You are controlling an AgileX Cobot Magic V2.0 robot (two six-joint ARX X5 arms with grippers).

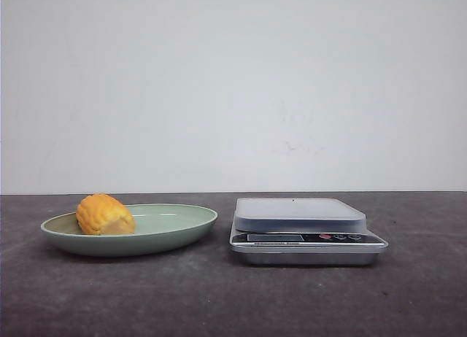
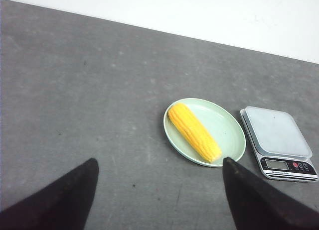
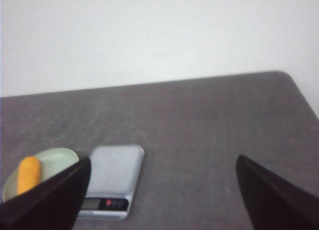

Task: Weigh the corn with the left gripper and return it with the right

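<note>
Lying lengthwise in the green plate [image 1: 146, 238] at the left: the corn [image 1: 105, 214], already weighed and put back there by the right gripper. Hanging high and well apart from the plate, fingers spread wide, holding nothing. Sitting just beside the plate on the right: the scale [image 1: 303, 231], platform bare, display facing the robot, probably for a short carry across. Hovering farther right, the right gripper [image 3: 162, 192], likewise gaping wide and empty. Foreshortening the corn into a stub in the front view, seen end-on; revealing a full slender cob only from the left wrist. Showing neither arm from the front.
</note>
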